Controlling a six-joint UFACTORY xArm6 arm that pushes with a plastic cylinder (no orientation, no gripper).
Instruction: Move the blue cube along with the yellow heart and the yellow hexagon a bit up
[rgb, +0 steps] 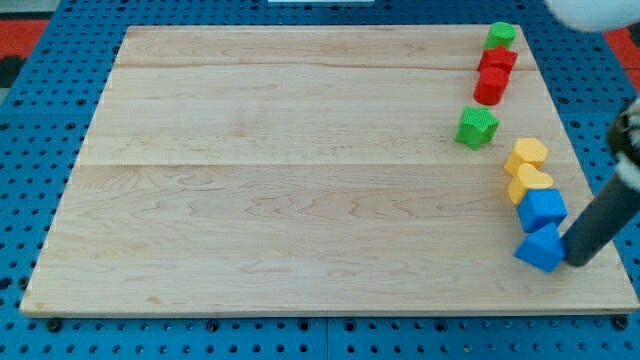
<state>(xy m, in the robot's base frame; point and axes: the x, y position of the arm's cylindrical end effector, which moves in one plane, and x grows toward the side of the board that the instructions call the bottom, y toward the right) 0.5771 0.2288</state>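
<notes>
The blue cube (542, 208) sits near the board's right edge, lower right. The yellow heart (529, 183) touches its upper side, and the yellow hexagon (526, 154) sits just above the heart; the three form a short column. A second blue block (540, 248), wedge-like, lies just below the cube. My tip (577, 261) is at the lower right, touching the right side of the lower blue block and below-right of the cube. The rod rises toward the view's upper right.
A green star (476, 126) lies up-left of the hexagon. Two red blocks (494, 73) and a green block (501, 35) stand in a column at the top right. The wooden board (300, 180) ends close to the right of the blocks.
</notes>
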